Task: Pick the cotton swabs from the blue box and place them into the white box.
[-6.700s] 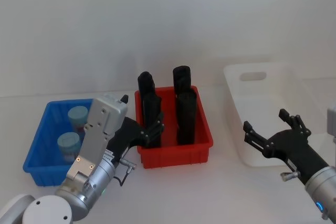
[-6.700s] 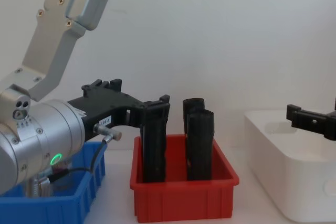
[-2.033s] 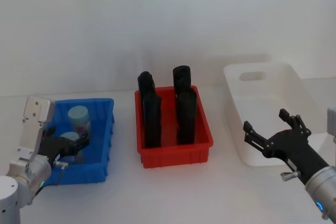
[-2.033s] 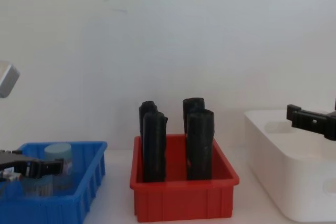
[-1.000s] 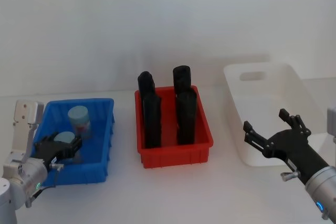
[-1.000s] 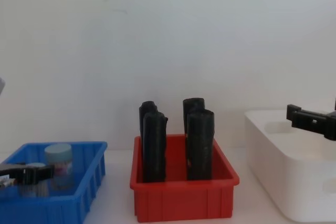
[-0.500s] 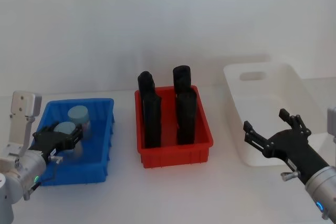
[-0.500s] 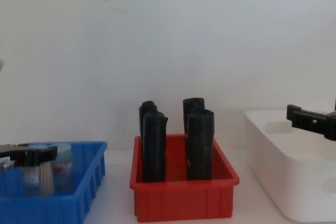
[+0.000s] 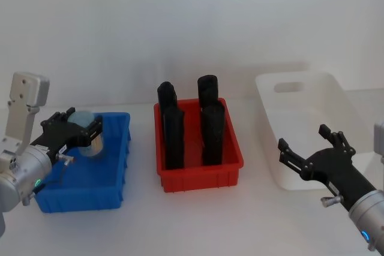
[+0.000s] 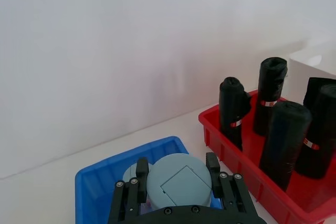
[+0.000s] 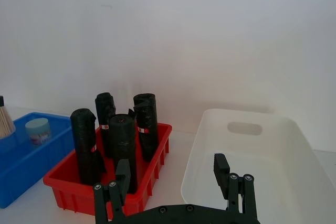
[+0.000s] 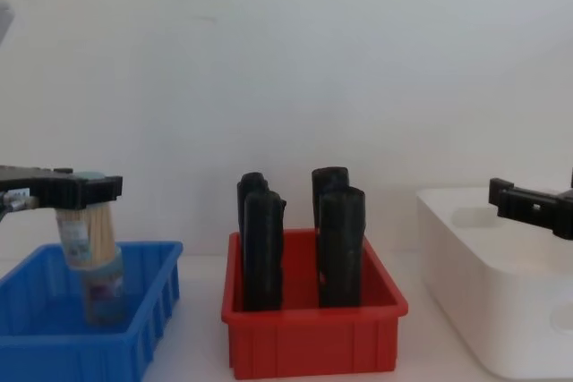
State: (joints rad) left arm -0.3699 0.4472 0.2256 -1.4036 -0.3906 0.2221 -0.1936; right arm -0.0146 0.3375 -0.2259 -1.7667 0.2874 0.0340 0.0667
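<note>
Above the blue box (image 9: 123,148), left gripper (image 10: 176,162) fingers (image 10: 211,165) grip one swab jar (image 12: 87,237); second jar (image 11: 38,131) inside

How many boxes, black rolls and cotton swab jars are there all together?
3 boxes: blue box, red box, white box
4 black rolls
2 cotton swab jars: one in the left gripper, one in the blue box
Total: 9

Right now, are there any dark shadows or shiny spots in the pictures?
Head view: soft, even light, only a faint shadow along the red bin front; the white box nearly melts into the pale table. Chest view: the blue box is darker inside, below the jar in the left pincer. Left wrist view: the black rolls have a dull sheen, no glare.
</note>
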